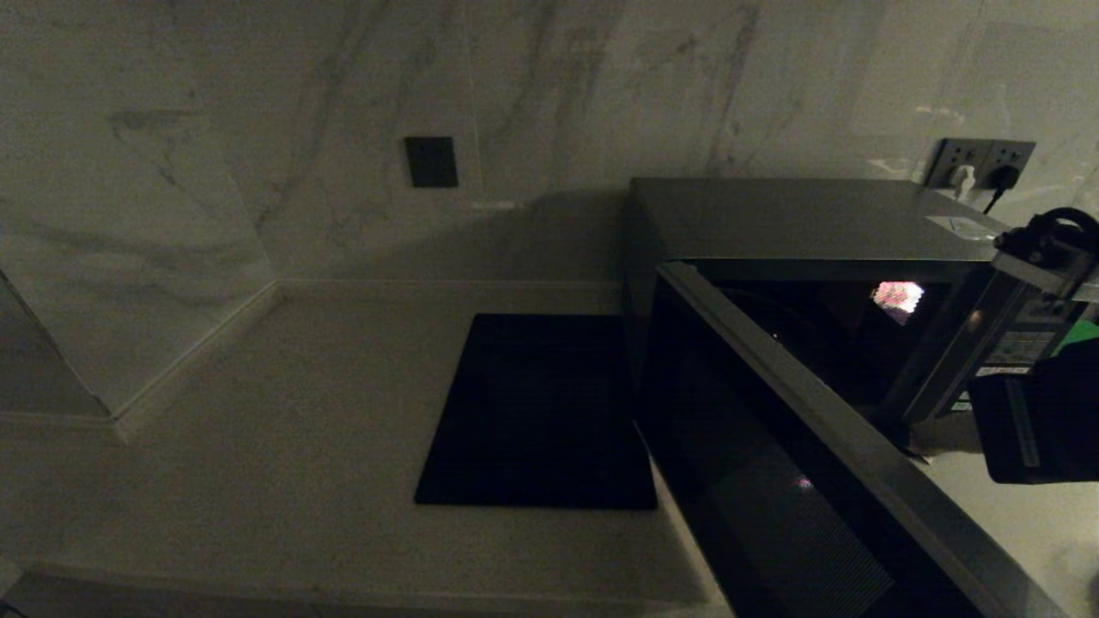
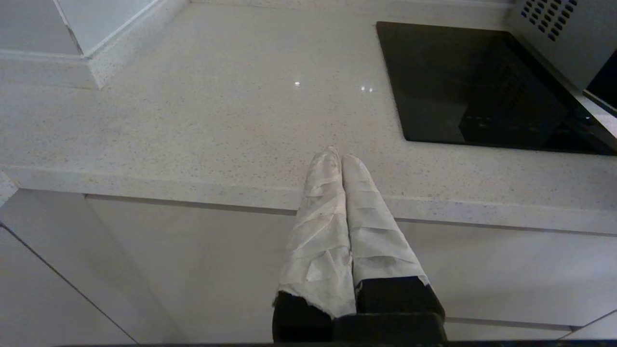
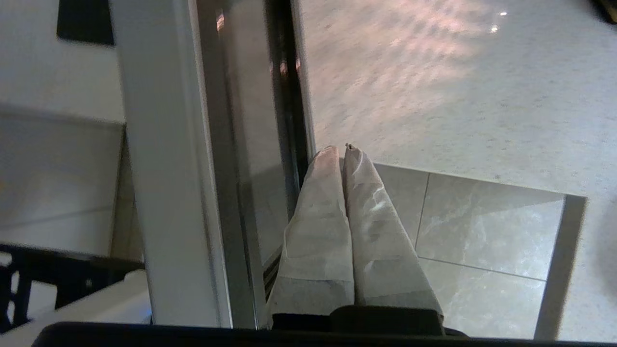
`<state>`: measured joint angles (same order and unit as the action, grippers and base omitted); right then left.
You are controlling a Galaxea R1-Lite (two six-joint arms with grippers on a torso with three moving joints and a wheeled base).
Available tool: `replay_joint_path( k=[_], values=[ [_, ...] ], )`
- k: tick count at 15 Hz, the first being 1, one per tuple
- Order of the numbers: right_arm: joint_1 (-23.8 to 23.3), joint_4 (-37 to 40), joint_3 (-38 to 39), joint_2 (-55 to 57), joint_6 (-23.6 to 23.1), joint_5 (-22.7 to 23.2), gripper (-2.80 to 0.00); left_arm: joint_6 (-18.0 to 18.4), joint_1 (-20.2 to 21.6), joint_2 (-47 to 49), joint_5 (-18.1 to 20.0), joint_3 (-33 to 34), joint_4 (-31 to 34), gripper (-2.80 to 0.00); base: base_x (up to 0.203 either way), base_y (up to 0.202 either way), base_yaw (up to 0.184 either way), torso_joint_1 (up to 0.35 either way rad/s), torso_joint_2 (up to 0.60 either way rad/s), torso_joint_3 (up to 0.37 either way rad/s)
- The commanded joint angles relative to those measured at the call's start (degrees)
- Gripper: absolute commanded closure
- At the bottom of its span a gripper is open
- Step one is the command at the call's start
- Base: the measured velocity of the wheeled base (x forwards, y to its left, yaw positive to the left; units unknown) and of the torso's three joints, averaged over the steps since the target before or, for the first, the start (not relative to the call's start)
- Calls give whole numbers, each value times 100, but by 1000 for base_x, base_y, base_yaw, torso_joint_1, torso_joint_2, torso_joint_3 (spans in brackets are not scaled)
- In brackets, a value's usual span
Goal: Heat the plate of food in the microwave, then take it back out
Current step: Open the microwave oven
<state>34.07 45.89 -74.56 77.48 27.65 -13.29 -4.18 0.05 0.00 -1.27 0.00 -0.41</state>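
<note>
Right now the microwave [image 1: 816, 283] is sitting in the right half of the head view, backed against the marble wall, and its door [image 1: 773, 463] is standing swung open, running diagonally down toward the lower right corner of the frame. Inside the dark cavity a small pinkish glow is showing near the upper right, but I cannot tell whether that is the plate of food; the plate itself is not clearly showing anywhere.

I am holding my right claw [image 3: 341, 150] just beside the edge of the open door, with its paper-wrapped fingers [image 3: 366, 212] pressed together and gripping nothing. In the head view that arm is appearing only as a dark block at the right edge, in front of the button panel [image 1: 1026, 343].

My left claw [image 2: 341, 156] is hanging parked over the front edge of the tabletop [image 2: 193, 120], its taped fingers also closed flat against each other and empty.

A flat black slab [image 1: 537, 412] is lying on the tabletop just left of the microwave, at the centre of the head view. A wall socket [image 1: 979, 163] with a plug in it is sitting at the upper right.
</note>
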Motion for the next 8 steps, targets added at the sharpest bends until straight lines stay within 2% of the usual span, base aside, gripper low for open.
replay_joint_path(
  k=[1,4,8],
  values=[
    [341,19,-23,140,128,-69,0,-4,4,9,-5,0,-2,0,0,0,0,0,0,0],
    [746,13,-58,232,372,-237,0,-4,4,5,-5,0,-2,0,0,0,0,0,0,0],
    [946,-1,-76,259,391,-270,0,-4,4,1,-5,0,-2,0,0,0,0,0,0,0]
  ],
)
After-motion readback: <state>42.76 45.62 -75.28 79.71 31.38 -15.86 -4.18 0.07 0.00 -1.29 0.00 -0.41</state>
